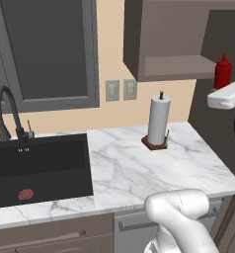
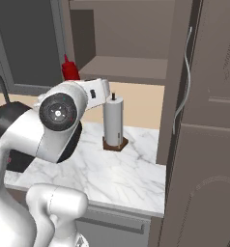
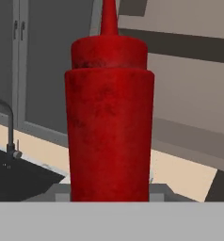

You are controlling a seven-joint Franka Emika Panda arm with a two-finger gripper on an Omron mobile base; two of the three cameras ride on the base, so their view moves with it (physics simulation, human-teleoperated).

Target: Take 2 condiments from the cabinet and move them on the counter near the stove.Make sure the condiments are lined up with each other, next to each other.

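Red squeeze bottle (image 3: 109,117) upright, in the pincer, level with the cabinet (image 1: 169,44) shelf niche.

The pincer grips the bottle. In the left base view the bottle (image 1: 222,71) stands high at the cabinet's open right edge, above the white arm. Below lies the white marble worktop (image 1: 139,168) with grey veins, a paper-towel roll (image 1: 158,121) on a wooden base near the beige wall. Left sits the black sink (image 1: 38,168) with a dark faucet (image 1: 8,113); behind, a grey-framed window (image 1: 45,49).
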